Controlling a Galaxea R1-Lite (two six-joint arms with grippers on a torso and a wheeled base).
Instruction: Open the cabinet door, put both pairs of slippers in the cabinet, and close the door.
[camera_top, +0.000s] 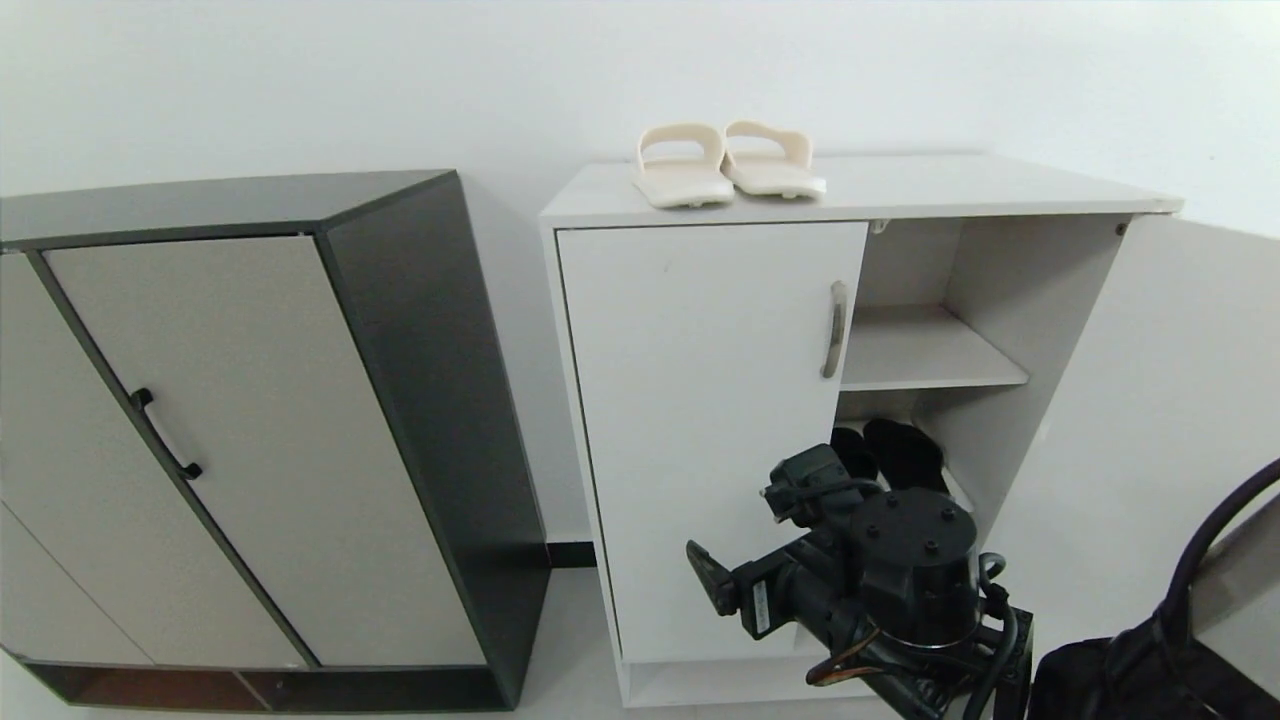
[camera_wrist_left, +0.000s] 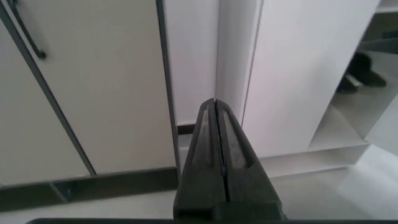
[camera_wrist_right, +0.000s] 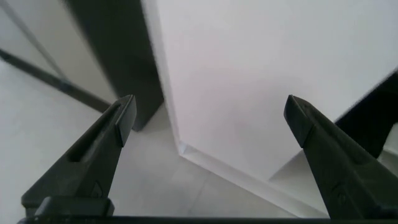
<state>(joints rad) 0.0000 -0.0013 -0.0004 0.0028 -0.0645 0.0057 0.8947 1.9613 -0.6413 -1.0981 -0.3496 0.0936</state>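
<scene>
A pair of beige slippers (camera_top: 725, 165) rests on top of the white cabinet (camera_top: 700, 450). The cabinet's left door, with a metal handle (camera_top: 835, 330), is shut, and the right side stands open. A pair of black slippers (camera_top: 895, 452) (camera_wrist_left: 360, 71) lies in the lower compartment under the shelf (camera_top: 930, 350). My right gripper (camera_top: 740, 565) (camera_wrist_right: 208, 106) is low in front of the shut door, open and holding nothing. My left gripper (camera_wrist_left: 215, 109) is shut and empty, low down, facing the gap between the two cabinets.
A dark cabinet (camera_top: 250, 400) with a grey door and black handle (camera_top: 165, 433) stands to the left of the white one, with a narrow gap between them. Part of my right arm is at the lower right. A white wall is behind.
</scene>
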